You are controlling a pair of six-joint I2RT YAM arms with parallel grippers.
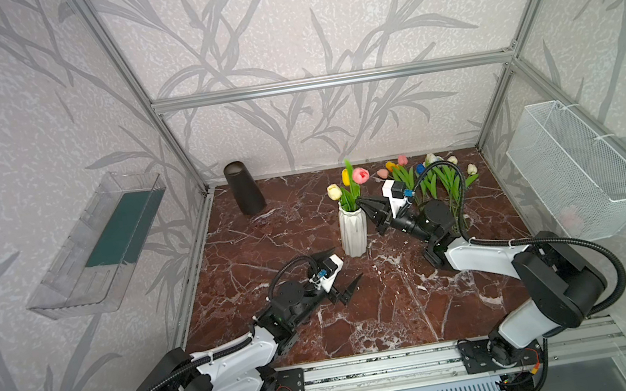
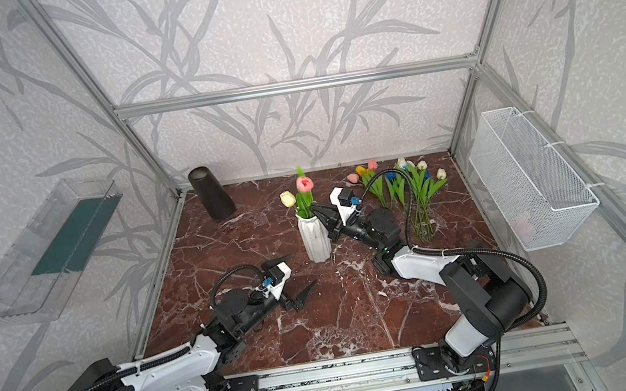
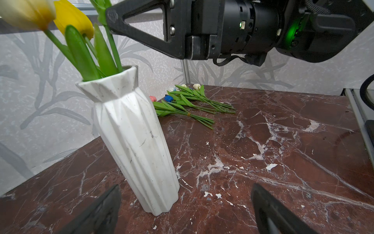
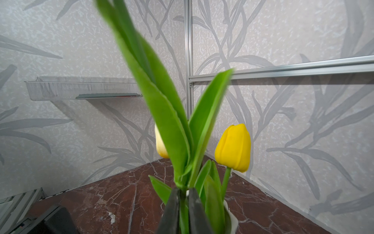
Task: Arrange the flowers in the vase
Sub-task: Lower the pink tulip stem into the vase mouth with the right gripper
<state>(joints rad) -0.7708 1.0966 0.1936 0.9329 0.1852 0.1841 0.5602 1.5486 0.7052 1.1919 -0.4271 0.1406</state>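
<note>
A white ribbed vase [image 1: 354, 232] [image 2: 314, 238] [image 3: 133, 131] stands mid-table, holding a cream tulip [image 1: 334, 191], a yellow tulip [image 4: 233, 150] and a pink tulip [image 1: 361, 174]. My right gripper [image 1: 360, 202] [image 2: 315, 208] [image 4: 183, 190] sits at the vase's rim, its jaws shut on the pink tulip's green stem just below the leaves. Several more flowers [image 1: 431, 179] [image 2: 406, 182] [image 3: 192, 101] lie bunched on the table at the back right. In front of the vase, low over the table and apart from it, my left gripper [image 1: 344, 264] [image 2: 303, 268] [image 3: 186, 186] is open and holds nothing.
A black tapered cup [image 1: 244, 192] stands at the back left. A white wire basket [image 1: 576, 169] hangs on the right wall and a clear plastic tray [image 1: 100, 245] on the left wall. Aluminium frame posts edge the marble table [image 1: 363, 315].
</note>
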